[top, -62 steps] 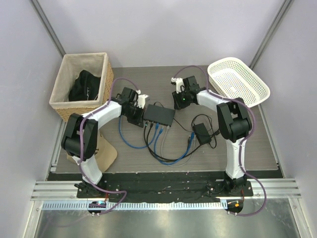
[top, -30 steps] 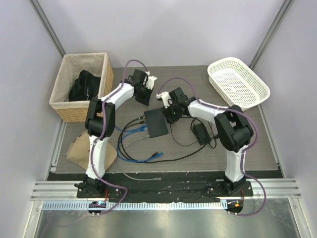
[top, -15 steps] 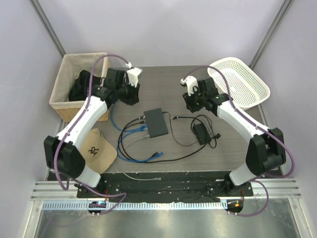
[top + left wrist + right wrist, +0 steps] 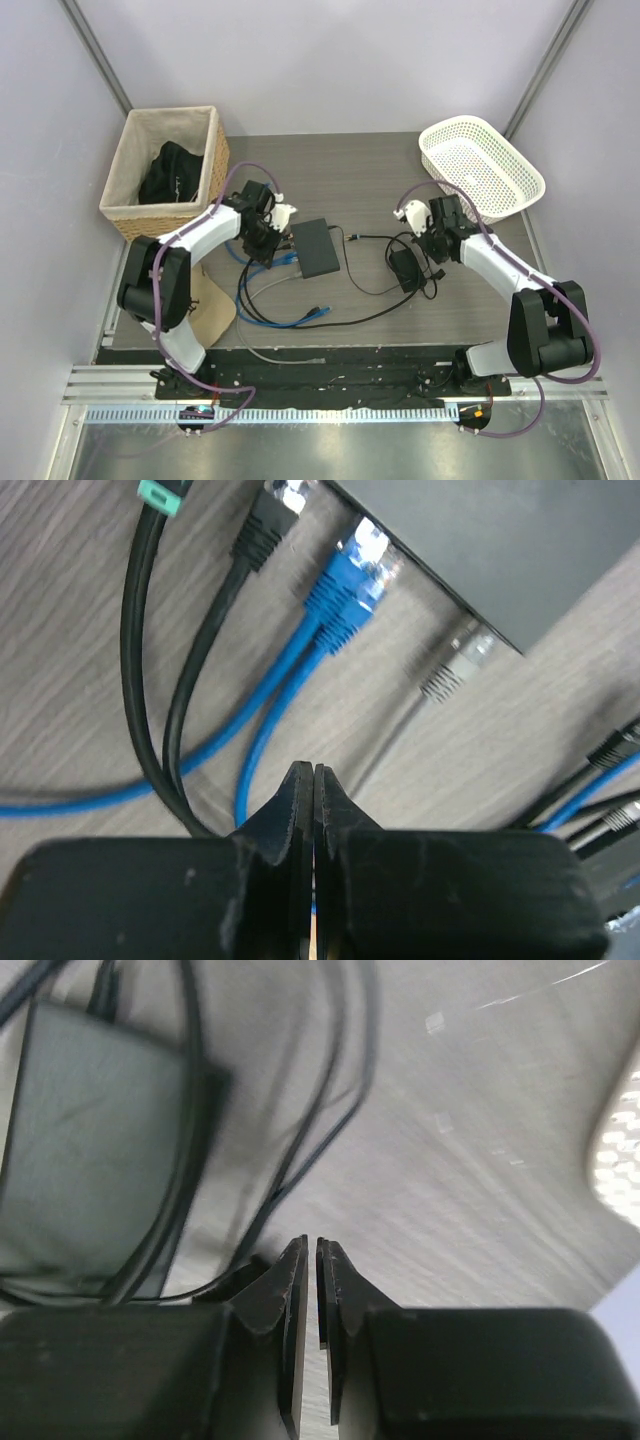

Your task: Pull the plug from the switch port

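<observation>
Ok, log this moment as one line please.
left gripper: shut, empty, by switch | blue plugs: seated | right gripper: nearly shut, empty, over power brick

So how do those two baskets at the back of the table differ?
The tan woven basket at the left is deep, square and straight-walled; the white plastic mesh basket at the right is shallow, oblong and flared. The woven basket holds a bundle of black fabric; nothing shows inside the white one. The woven one sits squarely, the white one at an angle. Both are open-topped and untouched by either claw.

Matt black plastic switch [image 4: 323, 247]
</observation>
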Motion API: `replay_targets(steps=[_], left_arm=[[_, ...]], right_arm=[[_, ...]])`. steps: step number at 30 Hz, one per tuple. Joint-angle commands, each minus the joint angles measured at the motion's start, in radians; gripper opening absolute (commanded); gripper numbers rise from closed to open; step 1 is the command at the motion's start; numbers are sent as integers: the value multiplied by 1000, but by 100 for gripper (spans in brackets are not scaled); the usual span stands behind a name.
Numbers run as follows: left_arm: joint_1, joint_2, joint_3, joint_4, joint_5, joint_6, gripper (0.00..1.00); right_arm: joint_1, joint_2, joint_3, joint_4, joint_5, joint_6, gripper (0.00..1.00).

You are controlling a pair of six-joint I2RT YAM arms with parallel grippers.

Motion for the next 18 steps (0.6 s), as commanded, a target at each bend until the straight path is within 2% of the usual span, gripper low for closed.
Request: replay_targets(steps=[1,5,7,18], left_arm=[[-5,103,58,52,1,47,0],[-21,197,147,45,0,44,0],[-24,221,158,67,-3,41,0],[-100,277,240,86,11,20,0]], right_arm=[[6,-37,-66,29,-12,-60,16],[8,-38,-83,-20,-40,-65,16],[8,-38,-80,-44,-106,-63,16],[54,-14,-19,-145,-291,-4,20]])
